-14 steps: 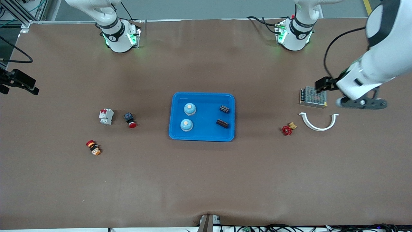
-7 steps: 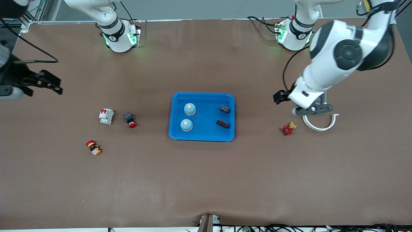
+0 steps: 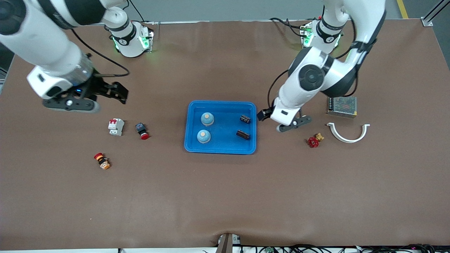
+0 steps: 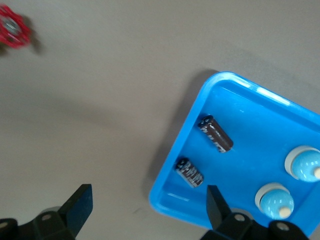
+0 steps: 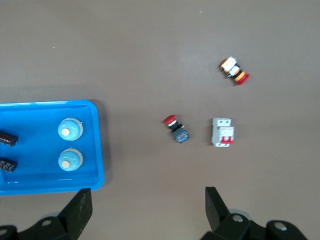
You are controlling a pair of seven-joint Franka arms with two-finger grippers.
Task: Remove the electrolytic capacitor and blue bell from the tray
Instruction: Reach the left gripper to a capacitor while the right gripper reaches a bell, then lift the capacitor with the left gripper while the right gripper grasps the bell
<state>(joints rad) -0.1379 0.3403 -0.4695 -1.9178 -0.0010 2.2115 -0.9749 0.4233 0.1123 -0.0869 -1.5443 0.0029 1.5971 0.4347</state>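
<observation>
A blue tray (image 3: 225, 146) lies mid-table. In it stand two blue dome bells (image 3: 207, 119) (image 3: 204, 136), with two dark capacitors (image 3: 245, 119) (image 3: 243, 134) toward the left arm's end. My left gripper (image 3: 264, 114) hangs open over the tray's edge at that end, holding nothing. In the left wrist view the left gripper (image 4: 147, 210) frames the tray (image 4: 250, 125) corner, with the capacitors (image 4: 216, 134) (image 4: 189, 172) just past it. My right gripper (image 3: 117, 92) is open over bare table near the circuit breaker. The right wrist view shows the right gripper (image 5: 147, 210) empty, and the bells (image 5: 69, 129) (image 5: 69, 160).
Toward the right arm's end lie a white circuit breaker (image 3: 116, 127), a red push button (image 3: 142, 131) and a red-and-orange button (image 3: 102, 161). Toward the left arm's end lie a red valve (image 3: 314, 141), a white curved bracket (image 3: 348, 135) and a metal power supply (image 3: 342, 106).
Both arms have swung in from the table's ends toward the tray. The left gripper came from over the power supply to the tray's edge. The right came in near the breaker.
</observation>
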